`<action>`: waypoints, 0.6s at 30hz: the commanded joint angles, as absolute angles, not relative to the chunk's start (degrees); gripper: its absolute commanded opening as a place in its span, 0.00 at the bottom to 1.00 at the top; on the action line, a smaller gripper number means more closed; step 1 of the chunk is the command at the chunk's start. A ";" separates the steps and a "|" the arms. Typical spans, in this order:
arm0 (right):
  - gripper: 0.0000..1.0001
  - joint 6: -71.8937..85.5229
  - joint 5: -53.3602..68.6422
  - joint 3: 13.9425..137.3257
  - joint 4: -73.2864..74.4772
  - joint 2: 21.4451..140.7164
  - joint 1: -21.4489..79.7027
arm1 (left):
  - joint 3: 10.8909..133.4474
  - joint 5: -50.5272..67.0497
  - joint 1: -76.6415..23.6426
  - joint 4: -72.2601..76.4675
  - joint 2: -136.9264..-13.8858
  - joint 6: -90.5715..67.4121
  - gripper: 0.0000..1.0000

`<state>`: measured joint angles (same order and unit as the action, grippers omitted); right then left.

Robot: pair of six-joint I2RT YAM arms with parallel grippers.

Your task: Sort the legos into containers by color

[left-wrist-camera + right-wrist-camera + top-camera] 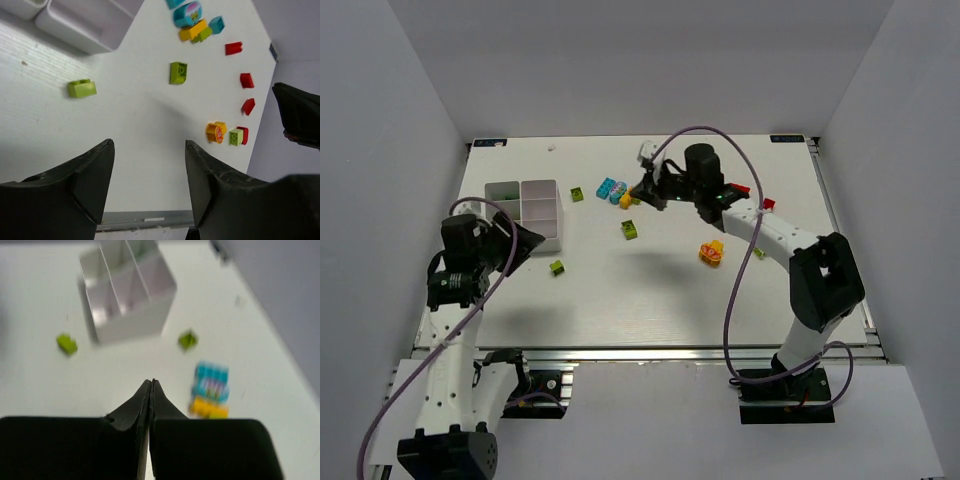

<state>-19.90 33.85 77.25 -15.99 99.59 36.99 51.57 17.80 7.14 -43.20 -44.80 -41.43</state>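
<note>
The legos lie loose on the white table. A cyan brick [611,189] and a yellow one [626,201] sit just left of my right gripper [640,190]; the right wrist view shows them as cyan [212,381] and yellow [207,407]. My right gripper [151,381] is shut with nothing in it. The white divided tray [525,210] stands at the left. Beside its near right corner, my left gripper [533,239] hangs open and empty [148,142]. A lime brick [82,88] and a green brick [178,72] lie beyond it.
Red bricks [233,48] [246,80] [248,106] are strung along the right side. An orange piece [711,252] lies mid-table, with a small lime brick [760,253] to its right. Another lime brick [577,194] sits just right of the tray.
</note>
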 commanded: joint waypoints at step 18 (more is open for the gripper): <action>0.62 -24.88 41.13 65.39 19.61 87.54 12.83 | 52.73 -21.52 -28.03 -49.04 -69.78 -55.20 0.78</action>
